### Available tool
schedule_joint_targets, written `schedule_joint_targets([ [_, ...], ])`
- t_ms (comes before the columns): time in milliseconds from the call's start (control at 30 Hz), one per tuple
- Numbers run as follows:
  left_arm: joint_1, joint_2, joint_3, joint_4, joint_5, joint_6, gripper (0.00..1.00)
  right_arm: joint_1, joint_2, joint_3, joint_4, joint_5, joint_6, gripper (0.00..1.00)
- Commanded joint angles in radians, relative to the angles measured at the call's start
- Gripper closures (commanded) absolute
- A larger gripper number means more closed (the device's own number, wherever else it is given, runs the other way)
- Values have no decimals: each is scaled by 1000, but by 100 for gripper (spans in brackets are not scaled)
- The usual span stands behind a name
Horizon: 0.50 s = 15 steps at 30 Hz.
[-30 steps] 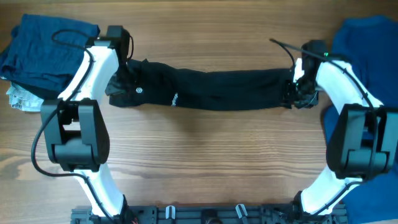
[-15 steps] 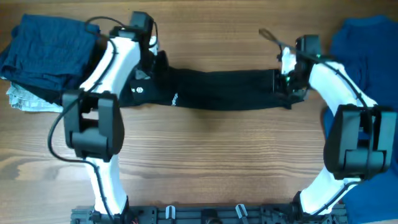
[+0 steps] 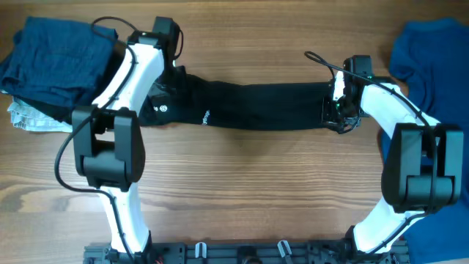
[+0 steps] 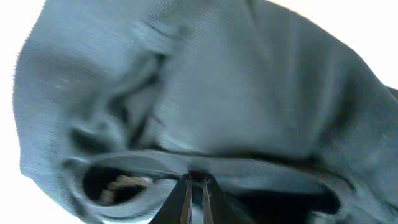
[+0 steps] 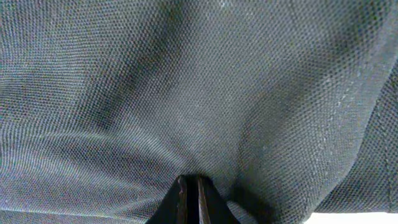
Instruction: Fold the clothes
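We find the black shirt (image 3: 256,106) lying as a long band across the bench (image 3: 242,191), nearer its far edge. The left gripper (image 4: 196,182) pinches its left end, jaws nearly together. The right gripper (image 5: 189,183) pinches the right end likewise, cloth bunched at both tips.

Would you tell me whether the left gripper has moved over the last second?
Yes. The left gripper has shifted away from the folded navy pile, inward along the black shirt.

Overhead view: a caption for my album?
Black shirt laid along a wooden table, each end pinched in shut jaws.
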Motion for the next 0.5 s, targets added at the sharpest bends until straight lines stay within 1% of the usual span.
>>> schedule_joint_targets([
  [0,77,-30,11,80,-76,-1,93,-9,18,-26,-34,101,12,92],
  [33,108,-33,16,103,-76,-1,96,-9,18,-26,-35,101,11,91],
  [67,134,-41,25,95,-75,-2,96,-9,18,-26,-35,101,11,91],
  [133,168,-69,27,74,-64,-6,92,-9,18,-26,-34,101,11,91],
  [167,182,-77,27,56,-48,-6,87,-9,18,-26,-34,101,11,91],
  [200,193,-80,27,31,-23,-5,69,-9,18,-26,-34,101,11,91],
  [233,210,-80,27,-14,55,-1,48,-9,18,-25,-32,101,12,91],
  [267,226,-78,24,-45,138,7,44,-9,18,-26,-32,101,12,91],
  [300,240,-78,24,-68,228,47,44,-9,18,-26,-32,101,12,90],
  [367,265,-78,21,-96,322,63,46,-9,18,-25,-31,101,11,89],
  [400,274,-78,11,-111,342,64,48,-9,18,-26,-31,101,11,89],
  [467,274,-76,-22,-109,391,95,49,-9,18,-25,-24,100,12,88],
])
